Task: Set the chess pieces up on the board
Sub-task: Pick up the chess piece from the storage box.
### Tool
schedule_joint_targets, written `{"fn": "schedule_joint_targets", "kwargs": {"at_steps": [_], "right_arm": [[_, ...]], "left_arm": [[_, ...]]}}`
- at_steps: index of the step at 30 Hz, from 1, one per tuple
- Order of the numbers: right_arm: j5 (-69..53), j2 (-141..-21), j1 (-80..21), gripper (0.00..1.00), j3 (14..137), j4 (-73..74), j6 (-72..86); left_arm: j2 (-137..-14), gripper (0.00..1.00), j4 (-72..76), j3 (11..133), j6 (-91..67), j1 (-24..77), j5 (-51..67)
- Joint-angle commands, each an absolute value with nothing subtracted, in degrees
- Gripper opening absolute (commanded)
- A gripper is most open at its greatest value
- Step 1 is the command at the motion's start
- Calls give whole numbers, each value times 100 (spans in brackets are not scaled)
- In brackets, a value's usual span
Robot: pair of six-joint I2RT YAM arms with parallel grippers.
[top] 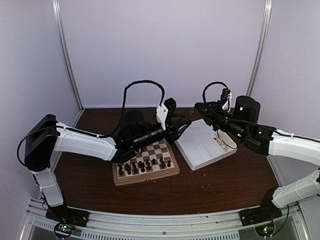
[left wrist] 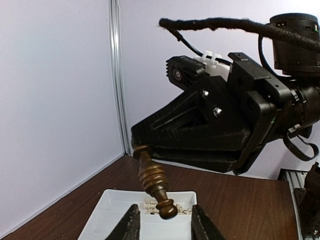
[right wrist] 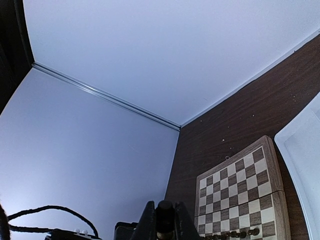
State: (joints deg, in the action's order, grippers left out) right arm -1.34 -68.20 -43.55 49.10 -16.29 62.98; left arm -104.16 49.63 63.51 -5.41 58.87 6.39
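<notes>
Right now, grips one dark chess piece (left wrist: 152,180) in the right hand (left wrist: 139,149), jaws closed tight on its upper end, well clear of the counter (top: 225,185). Holds it tilted, ringed body slanting down and knobbed tip lowest. Brackets that tip from below with the left hand (left wrist: 165,220): fingers (left wrist: 131,226) parted, one on either side of the knob, with a gap visible on both sides, so open and gripping nothing. Meets hand to hand in mid-air, from the overhead camera roughly above the strip between the board (top: 147,177) and the white tray (top: 200,150). Shows the board flat on the counter in front of the left arm, with other dark pieces (top: 145,165) standing in rows on its nearer squares and checkered squares beyond them. Shows the tray just beside the board, to its right, set at an angle, with a small cluster of pale pieces (top: 222,140) toward its right side. Catches those same pale pieces directly behind the hanging knob in the left wrist camera. Cannot tell which kind of chess piece hangs there.
</notes>
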Motion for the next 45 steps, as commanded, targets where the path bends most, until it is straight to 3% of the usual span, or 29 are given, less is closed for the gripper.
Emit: {"fn": "schedule_joint_targets", "kwargs": {"at_steps": [1, 21, 38, 45], "right_arm": [[-35, -6864, -4416, 4, 4894, -1782, 6278], [180, -6753, -4464, 4, 4889, -1660, 6123], [628, -6517, -4456, 5, 4967, -960, 5501], [1070, -5862, -4437, 5, 4717, 42, 3933]], "left_arm": [[-10439, 34, 5318, 6419, -428, 5898, 567], [-10308, 0, 5234, 6316, -413, 5901, 250], [-9990, 0, 4695, 6048, -584, 5899, 89], [-9368, 0, 1744, 6439, -1298, 5891, 0]]}}
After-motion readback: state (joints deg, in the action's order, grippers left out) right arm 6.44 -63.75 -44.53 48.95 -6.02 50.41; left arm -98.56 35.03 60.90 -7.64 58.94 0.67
